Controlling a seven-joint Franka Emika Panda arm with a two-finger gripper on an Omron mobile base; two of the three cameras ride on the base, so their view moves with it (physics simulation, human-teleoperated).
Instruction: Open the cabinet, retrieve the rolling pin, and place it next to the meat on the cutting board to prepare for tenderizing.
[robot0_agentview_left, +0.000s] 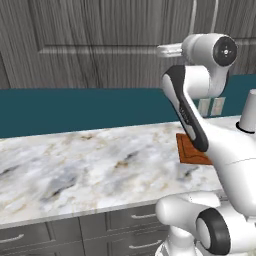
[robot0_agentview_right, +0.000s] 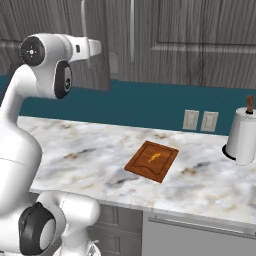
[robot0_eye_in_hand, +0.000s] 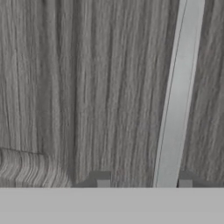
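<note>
Cabinet (robot0_eye_in_hand: 87, 87) door seen close up in the hand view, its slim silver handle (robot0_eye_in_hand: 177, 96) running between the two finger tips of the gripper (robot0_eye_in_hand: 144, 178). Jaws stand apart on either side of the bar, not visibly pressing it; nothing is held. In the right base view the door appears slightly swung out, though this is uncertain. Rolling pin not yet retrieved. Cutting board (robot0_agentview_right: 152, 161) lies on the marble counter (robot0_agentview_right: 90, 150) with the small orange meat (robot0_agentview_right: 153, 158) on it. Paper towel roll (robot0_agentview_right: 243, 135) stands at the right. No readable writing or brands.
</note>
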